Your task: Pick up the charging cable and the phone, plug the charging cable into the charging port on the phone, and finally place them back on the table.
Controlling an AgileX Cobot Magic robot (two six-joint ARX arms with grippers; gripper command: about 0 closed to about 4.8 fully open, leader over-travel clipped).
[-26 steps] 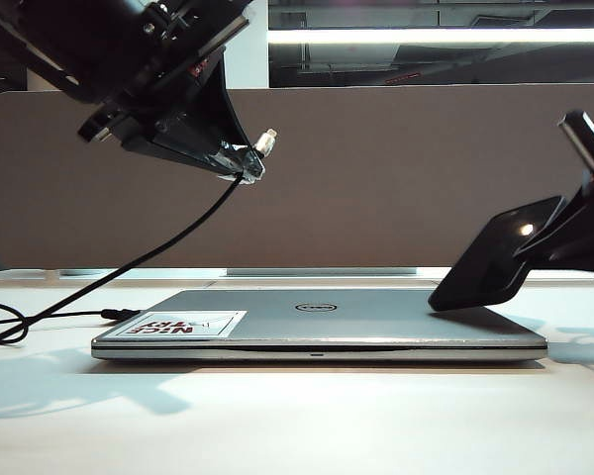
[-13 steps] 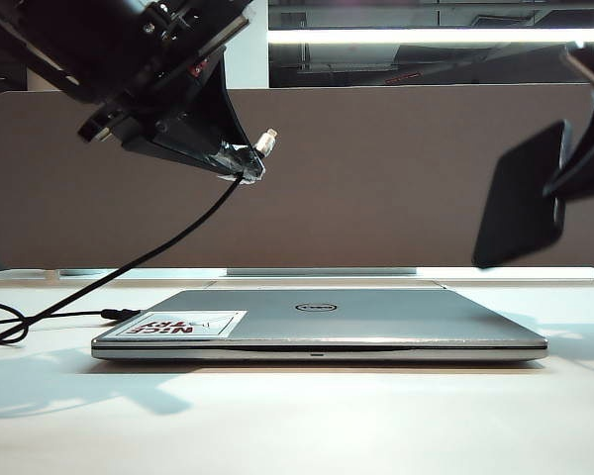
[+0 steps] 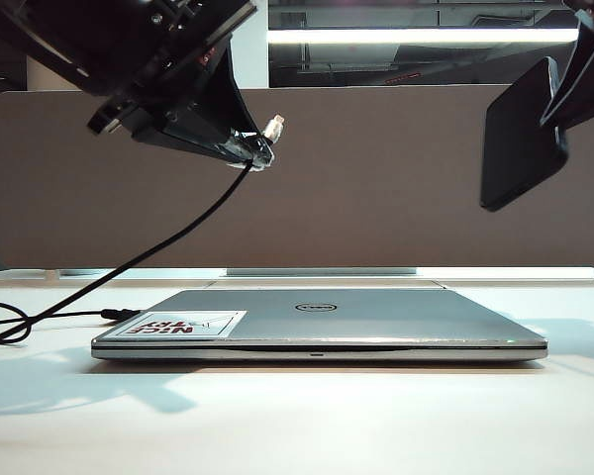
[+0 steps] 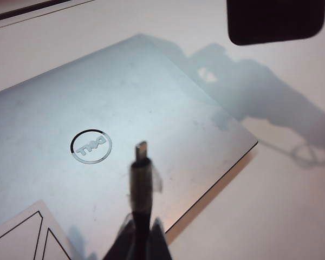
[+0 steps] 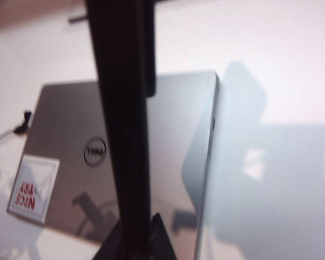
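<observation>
Left tool point(image 3: 255, 156): clamped on the charging cable point(image 3: 148, 255) just behind its plug point(image 4: 141, 150), high above the laptop's point(image 3: 317, 322) sticker end.
Right tool point(image 5: 138, 230): clamped on the phone point(image 3: 518, 137), held aloft above the laptop's other end.
Cable: hangs to the worktop point(image 3: 297, 416) beside the laptop.
Laptop: closed, flat on the worktop.

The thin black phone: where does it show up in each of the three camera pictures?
Exterior view: thin glossy black phone at upper right, in the air, held in the right gripper's jaws.
Left wrist view: dark slab at the top edge.
Right wrist view: edge-on black bar down the middle.
Shared landmark: the silver Dell laptop.
</observation>
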